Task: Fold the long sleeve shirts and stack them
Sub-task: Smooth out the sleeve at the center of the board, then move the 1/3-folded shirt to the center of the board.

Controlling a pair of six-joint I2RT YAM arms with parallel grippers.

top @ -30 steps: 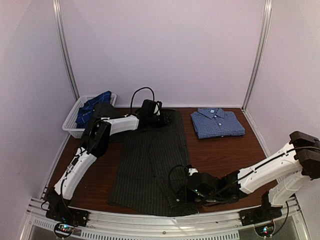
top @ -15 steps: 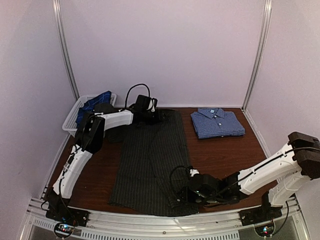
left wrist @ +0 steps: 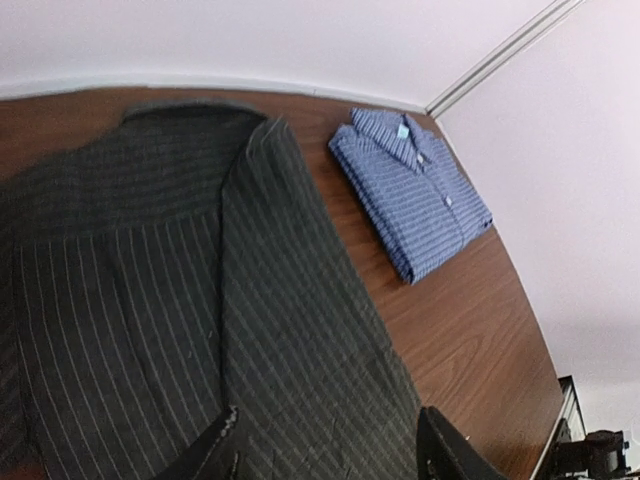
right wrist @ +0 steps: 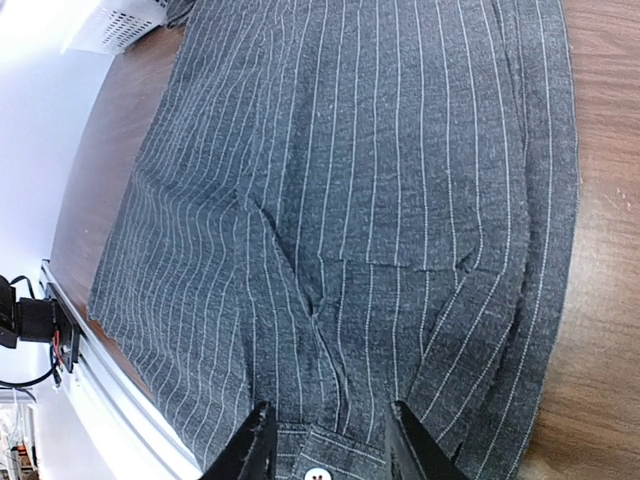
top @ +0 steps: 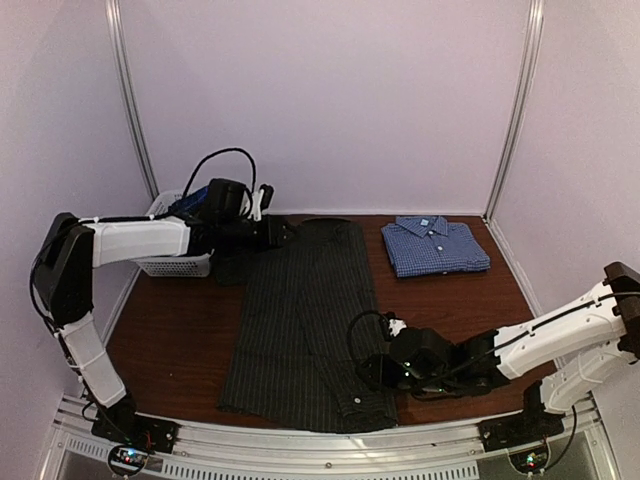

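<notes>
Of 3, the blue-and-white check cloth shirt (top: 435, 245) is folded, the charcoal pinstriped shirt (top: 300, 320) looks half-folded, the navy plaid shirt (top: 193, 196) not yet begun; left gripper (left wrist: 330, 450) and right gripper (right wrist: 325, 445) both gape empty.

Bare table (top: 180, 340) lies open down the left side, from the basket (top: 172, 266) in the back corner to the near edge. It is open again on the right, between the spread pinstriped shirt (top: 300, 320) and the table's right edge, in front of the folded checked shirt (top: 435, 245). Left arm (top: 140, 238) stretches across the basket and bars the back left corner; right arm (top: 545, 335) reaches low across the near right, shutting that patch off from the front, and walls (top: 330, 100) close the back and both sides.
</notes>
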